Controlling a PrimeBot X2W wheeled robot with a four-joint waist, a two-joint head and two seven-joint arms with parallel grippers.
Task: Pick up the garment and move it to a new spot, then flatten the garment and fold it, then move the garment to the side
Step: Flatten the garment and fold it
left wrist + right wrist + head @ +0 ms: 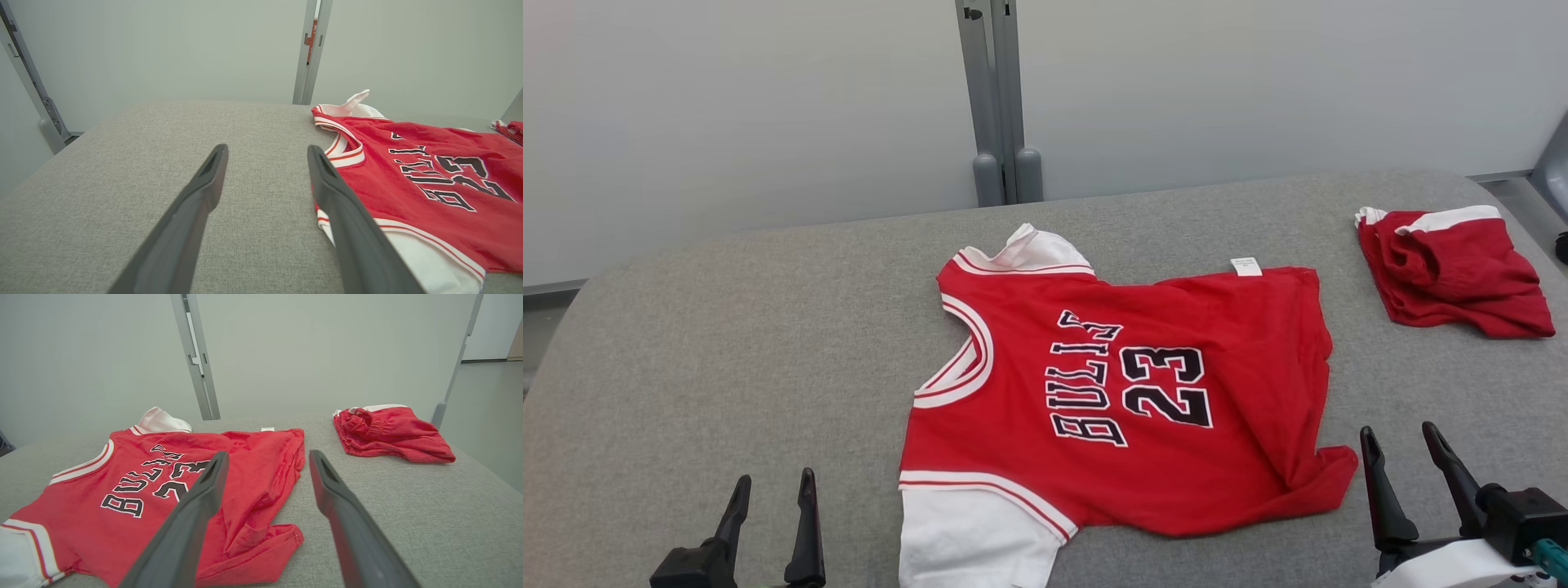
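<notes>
Garment [1127, 457]: red jersey, white sleeves, black "BULLS 23", spread flat, 1 hem corner rumpled.
Left gripper [775, 480]: jaws apart, empty.
Right gripper [1398, 433]: jaws apart, empty.

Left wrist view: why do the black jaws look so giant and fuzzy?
Left wrist view: the wide-angle camera sits close behind the left gripper, so its jaws loom large and soft-edged, while the jersey lettering is sharp. Head view: soft, even light, no glare on the table. Right wrist view: the posts lean outward.

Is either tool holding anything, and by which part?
Nothing is held. The left tool and right tool are open; the jersey lies on the table.
</notes>
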